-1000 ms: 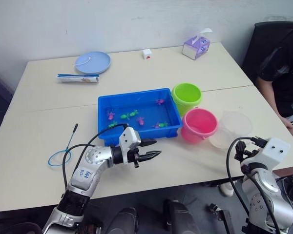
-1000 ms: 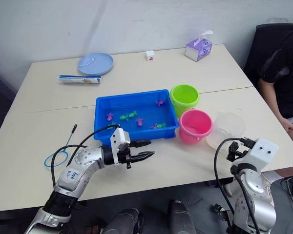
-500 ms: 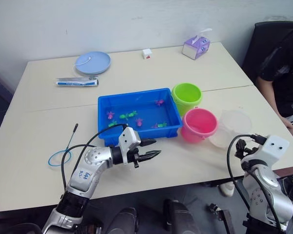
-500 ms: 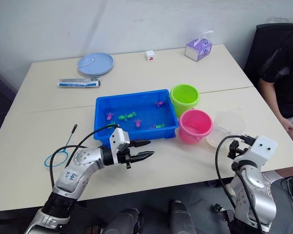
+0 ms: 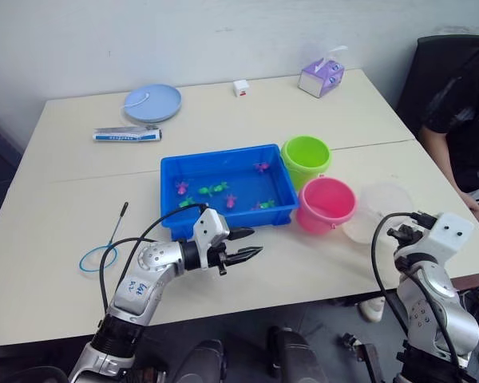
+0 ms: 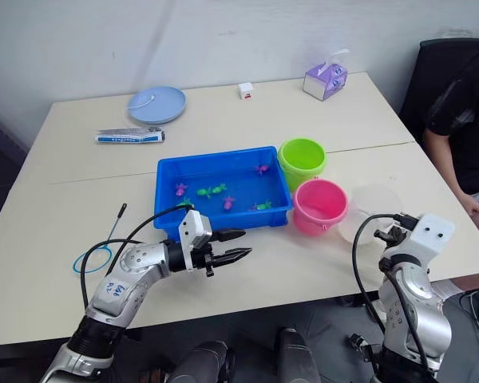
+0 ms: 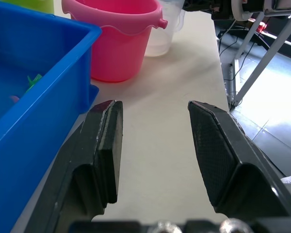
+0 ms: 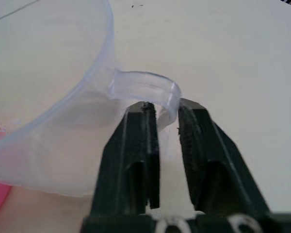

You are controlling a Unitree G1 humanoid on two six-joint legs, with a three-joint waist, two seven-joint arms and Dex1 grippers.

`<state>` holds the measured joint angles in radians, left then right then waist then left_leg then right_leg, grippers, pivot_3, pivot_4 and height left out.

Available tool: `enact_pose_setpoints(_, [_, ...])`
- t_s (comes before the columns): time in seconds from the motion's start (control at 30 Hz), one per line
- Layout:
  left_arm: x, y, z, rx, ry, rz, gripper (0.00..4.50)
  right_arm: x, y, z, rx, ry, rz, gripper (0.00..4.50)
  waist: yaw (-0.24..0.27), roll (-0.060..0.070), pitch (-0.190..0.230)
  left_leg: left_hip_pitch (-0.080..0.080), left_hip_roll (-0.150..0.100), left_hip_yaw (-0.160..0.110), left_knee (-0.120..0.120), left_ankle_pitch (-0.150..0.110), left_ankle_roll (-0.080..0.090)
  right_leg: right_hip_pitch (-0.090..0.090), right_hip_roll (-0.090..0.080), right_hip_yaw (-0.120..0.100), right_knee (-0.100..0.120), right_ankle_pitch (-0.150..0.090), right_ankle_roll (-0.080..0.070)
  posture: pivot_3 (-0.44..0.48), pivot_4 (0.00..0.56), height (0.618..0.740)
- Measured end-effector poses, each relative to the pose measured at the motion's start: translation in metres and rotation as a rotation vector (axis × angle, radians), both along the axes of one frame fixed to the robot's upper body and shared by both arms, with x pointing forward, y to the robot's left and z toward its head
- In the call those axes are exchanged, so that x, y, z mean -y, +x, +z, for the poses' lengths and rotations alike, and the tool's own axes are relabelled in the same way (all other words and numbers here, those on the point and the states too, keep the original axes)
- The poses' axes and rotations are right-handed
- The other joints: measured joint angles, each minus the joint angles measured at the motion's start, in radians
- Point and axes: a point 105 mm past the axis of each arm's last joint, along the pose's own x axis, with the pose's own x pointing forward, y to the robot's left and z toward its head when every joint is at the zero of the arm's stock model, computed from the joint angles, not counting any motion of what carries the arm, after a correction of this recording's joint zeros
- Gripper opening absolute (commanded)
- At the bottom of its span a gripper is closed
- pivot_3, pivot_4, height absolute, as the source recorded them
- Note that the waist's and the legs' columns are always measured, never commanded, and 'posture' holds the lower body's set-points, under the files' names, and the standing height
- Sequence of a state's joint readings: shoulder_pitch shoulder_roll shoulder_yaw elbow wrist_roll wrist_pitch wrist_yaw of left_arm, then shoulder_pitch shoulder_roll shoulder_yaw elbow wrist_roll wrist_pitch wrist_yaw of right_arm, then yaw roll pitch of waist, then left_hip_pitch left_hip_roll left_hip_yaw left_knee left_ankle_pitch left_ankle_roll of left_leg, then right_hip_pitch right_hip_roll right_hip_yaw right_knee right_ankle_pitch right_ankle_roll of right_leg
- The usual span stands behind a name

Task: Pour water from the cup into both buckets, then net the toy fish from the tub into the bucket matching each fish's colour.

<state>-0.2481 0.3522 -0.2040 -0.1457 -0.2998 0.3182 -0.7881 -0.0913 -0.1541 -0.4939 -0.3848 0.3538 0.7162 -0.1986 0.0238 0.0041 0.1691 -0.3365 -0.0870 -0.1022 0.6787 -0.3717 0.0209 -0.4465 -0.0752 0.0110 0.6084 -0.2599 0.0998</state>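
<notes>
The clear cup (image 5: pixel 381 209) stands on the table to the right of the pink bucket (image 5: pixel 326 205), with the lime green bucket (image 5: pixel 305 159) behind that. My right gripper (image 8: pixel 168 111) is closing on the cup's handle (image 8: pixel 150 85), one finger on each side of the clear strip. Several pink and green toy fish (image 5: pixel 217 188) lie in the blue tub (image 5: pixel 223 153). At the table's left lies the net (image 5: pixel 98 257), its stick pointing away from me. My left gripper (image 5: pixel 250 242) hovers open and empty just in front of the tub, pointing right.
A pale-blue plate (image 5: pixel 152 102), a tube (image 5: pixel 126 135), a small white cube (image 5: pixel 239 87) and a purple tissue box (image 5: pixel 320 76) sit at the back of the table. A person in black (image 5: pixel 459 120) sits at the right edge.
My right gripper's fingers have closed in on the cup's handle. The left arm has stayed where it was.
</notes>
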Motion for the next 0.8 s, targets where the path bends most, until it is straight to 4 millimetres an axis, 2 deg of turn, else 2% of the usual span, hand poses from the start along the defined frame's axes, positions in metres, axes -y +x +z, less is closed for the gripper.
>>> enact_pose_setpoints(0.1, [0.000, 0.000, 0.000, -0.001, 0.001, 0.001, 2.40, 0.000, 0.001, 0.002, 0.012, -0.001, 0.002, 0.63, 0.000, 0.000, 0.000, 0.000, 0.000, 0.000, 0.000, 0.000, 0.000, 0.000, 0.000, 0.000, 0.000, 0.000, 0.000, 0.000, 0.150, 0.740])
enact_pose_setpoints(0.17, [0.000, 0.000, 0.000, 0.002, 0.000, 0.000, 2.40, 0.003, 0.002, 0.014, 0.056, -0.023, 0.001, 0.63, 0.000, 0.001, -0.001, 0.000, 0.000, 0.000, 0.000, 0.000, 0.000, 0.000, 0.000, 0.000, 0.000, 0.000, 0.000, 0.000, 0.150, 0.740])
enact_pose_setpoints(0.8, [-0.002, 0.001, 0.002, 0.008, -0.002, 0.010, 2.40, 0.007, 0.009, 0.017, 0.064, 0.000, 0.009, 0.63, -0.001, 0.001, -0.001, 0.000, 0.000, 0.000, 0.000, 0.000, 0.000, 0.000, 0.000, 0.000, 0.000, 0.000, 0.000, 0.000, 0.150, 0.740])
